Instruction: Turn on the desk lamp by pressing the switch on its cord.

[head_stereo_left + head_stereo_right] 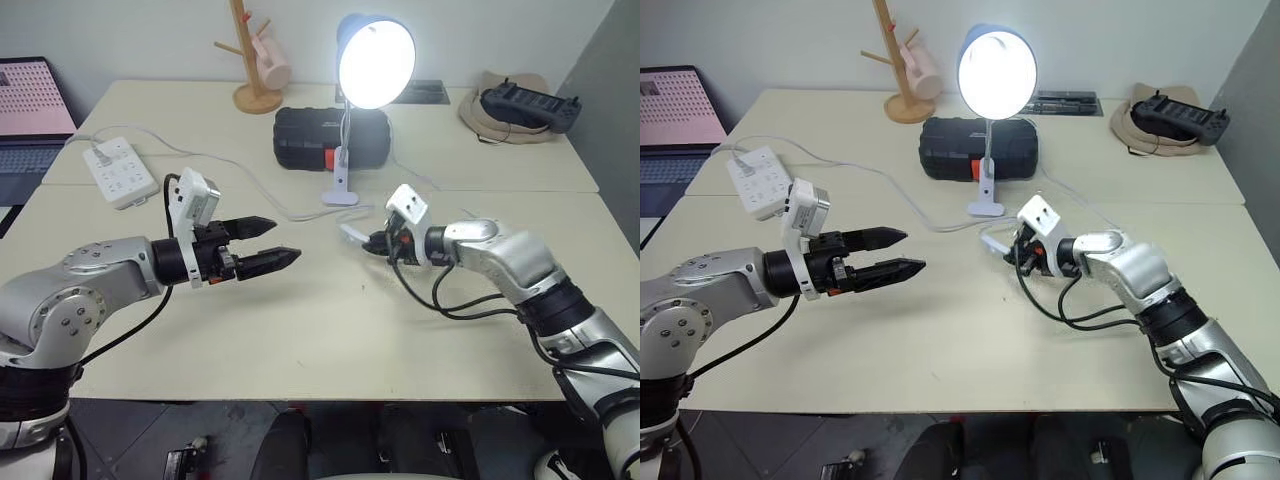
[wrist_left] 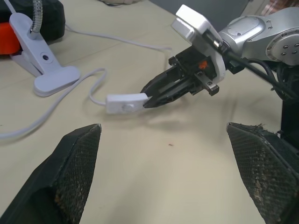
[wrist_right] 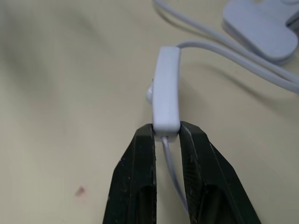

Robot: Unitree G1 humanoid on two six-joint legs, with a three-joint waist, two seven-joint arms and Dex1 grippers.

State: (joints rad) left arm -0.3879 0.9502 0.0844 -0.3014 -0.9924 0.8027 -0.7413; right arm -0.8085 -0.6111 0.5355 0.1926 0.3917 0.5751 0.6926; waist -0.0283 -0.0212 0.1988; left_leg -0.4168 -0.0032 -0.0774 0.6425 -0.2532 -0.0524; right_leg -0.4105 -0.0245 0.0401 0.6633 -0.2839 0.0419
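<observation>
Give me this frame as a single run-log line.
lamp: lit | right claw: shut on end of switch, just above table | left claw: open, empty, off the table | cord: slack

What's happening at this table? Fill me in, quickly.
A two-armed robot is working on a desk lamp, which is already lit. Its right claw is shut on one end of the switch on the lamp's cord, with the switch held just above the table near the lamp's white base. The left claw is open and hovers apart from the switch, holding nothing.
</observation>
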